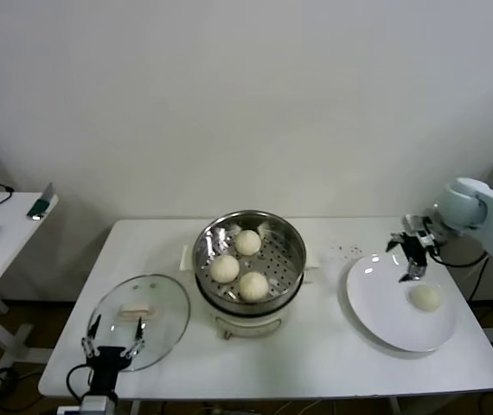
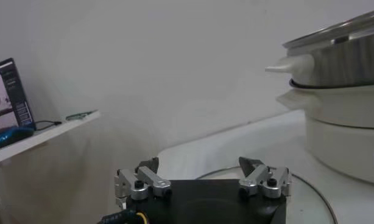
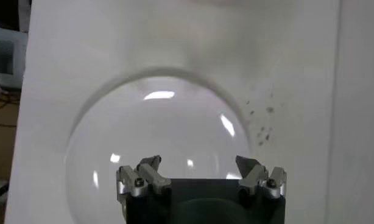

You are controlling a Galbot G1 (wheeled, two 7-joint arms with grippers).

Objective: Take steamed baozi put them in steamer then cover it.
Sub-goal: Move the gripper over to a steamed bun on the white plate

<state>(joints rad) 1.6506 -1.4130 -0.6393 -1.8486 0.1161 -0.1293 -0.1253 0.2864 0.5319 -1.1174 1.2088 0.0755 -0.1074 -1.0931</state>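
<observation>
While three of the small round cream-white steamed baozi [image 1: 239,264] sit on the perforated tray inside the round shiny stainless-steel steamer [image 1: 291,240] on its white base, I see the fourth cream-white bun [image 1: 425,297] lying alone on the flat round white plate [image 1: 376,303]. My right end effector [image 1: 413,256] hangs over the plate's far part, released, fingers spread wide and holding nothing; the lone bun lies near it, toward me and slightly to the right, not touching it. From the right wrist I see only bare plate beneath the spread fingers [image 3: 145,173]. My left end effector [image 1: 112,338] is also released and empty, poised at the near edge of the round clear glass cover with its white bar handle [image 1: 137,309], which lies flat on the white table [image 1: 316,363] just beyond the fingers. The steamer stands uncovered beyond that end effector and to its right.
</observation>
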